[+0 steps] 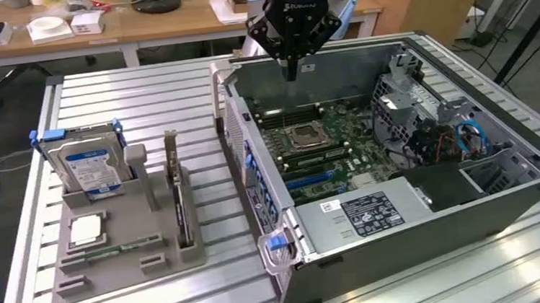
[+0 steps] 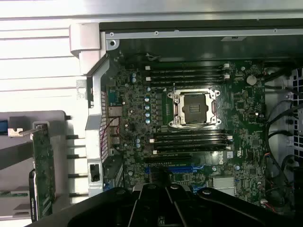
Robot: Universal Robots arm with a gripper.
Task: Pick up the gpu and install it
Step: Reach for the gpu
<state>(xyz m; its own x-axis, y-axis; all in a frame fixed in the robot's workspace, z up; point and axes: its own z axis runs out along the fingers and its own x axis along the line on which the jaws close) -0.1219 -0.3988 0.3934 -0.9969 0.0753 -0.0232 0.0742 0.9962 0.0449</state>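
**Pick not yet made: gripper empty over the case, gpu in its holder**

The gripper (image 1: 291, 69) hangs with its jaws pinched together on nothing, above the inside of the open computer case (image 1: 383, 240). The motherboard (image 1: 334, 162) lies below it. The gpu (image 1: 178, 191) is well apart from the gripper, lower and toward the exterior view's left. It stands on edge outside the case in the grey holder (image 1: 115, 272), near the hard drive (image 1: 92, 165). The pick looks like the step in hand. It calls for opened jaws, squared over the card's thin upper edge.
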